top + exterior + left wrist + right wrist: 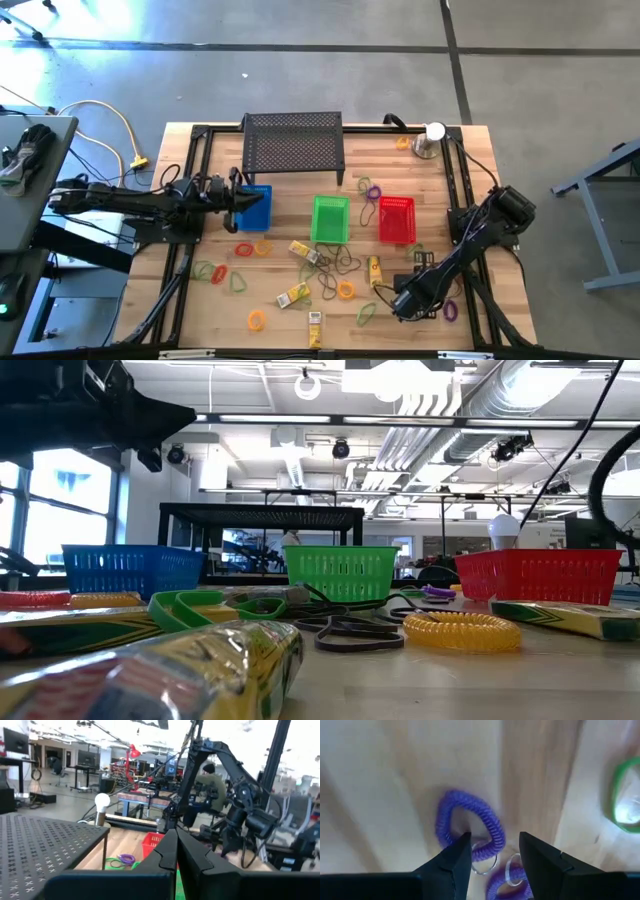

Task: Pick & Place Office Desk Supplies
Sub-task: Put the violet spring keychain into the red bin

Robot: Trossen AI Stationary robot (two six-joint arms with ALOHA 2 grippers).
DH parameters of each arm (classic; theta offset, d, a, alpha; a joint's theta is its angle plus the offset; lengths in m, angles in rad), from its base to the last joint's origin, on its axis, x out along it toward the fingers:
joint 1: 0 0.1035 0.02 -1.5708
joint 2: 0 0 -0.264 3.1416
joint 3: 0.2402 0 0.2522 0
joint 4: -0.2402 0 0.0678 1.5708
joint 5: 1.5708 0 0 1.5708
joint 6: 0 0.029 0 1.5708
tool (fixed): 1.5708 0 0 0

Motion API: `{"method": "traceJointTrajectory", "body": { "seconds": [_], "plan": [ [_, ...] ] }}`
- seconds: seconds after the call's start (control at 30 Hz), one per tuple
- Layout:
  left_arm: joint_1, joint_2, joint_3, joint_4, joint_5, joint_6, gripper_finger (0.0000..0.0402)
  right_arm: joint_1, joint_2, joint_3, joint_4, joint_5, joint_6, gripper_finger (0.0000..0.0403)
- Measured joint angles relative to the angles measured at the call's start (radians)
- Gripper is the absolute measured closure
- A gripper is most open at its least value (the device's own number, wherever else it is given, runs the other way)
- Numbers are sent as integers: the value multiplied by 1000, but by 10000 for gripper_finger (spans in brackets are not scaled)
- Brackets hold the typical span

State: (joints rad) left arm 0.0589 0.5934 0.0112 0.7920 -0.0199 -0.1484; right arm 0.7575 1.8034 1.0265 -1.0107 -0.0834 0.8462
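While my left gripper (pixel 243 200) sits shut by the blue basket (pixel 254 209), my right gripper (pixel 492 854) straddles, half-open, a purple coil loop (pixel 470 827) on the tabletop (pixel 380 780).

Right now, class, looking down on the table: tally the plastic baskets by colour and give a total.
Blue basket: 1
Green basket: 1
Red basket: 1
Total: 3

Overhead, table-level, two wrist views share table (pixel 190 340).
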Motion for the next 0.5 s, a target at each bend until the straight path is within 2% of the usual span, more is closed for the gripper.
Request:
{"method": "traceJointTrajectory", "body": {
  "seconds": [0.33,0.4,0.5],
  "plan": [
    [18,0,0,-4,7,97,401,-80,-7,-60,146,-33,89,254],
    [18,-1,0,-10,32,86,401,-105,-7,-63,155,-43,100,267],
    [18,-1,0,-32,116,-15,401,-124,-6,-63,163,-41,70,299]
  ]
}}
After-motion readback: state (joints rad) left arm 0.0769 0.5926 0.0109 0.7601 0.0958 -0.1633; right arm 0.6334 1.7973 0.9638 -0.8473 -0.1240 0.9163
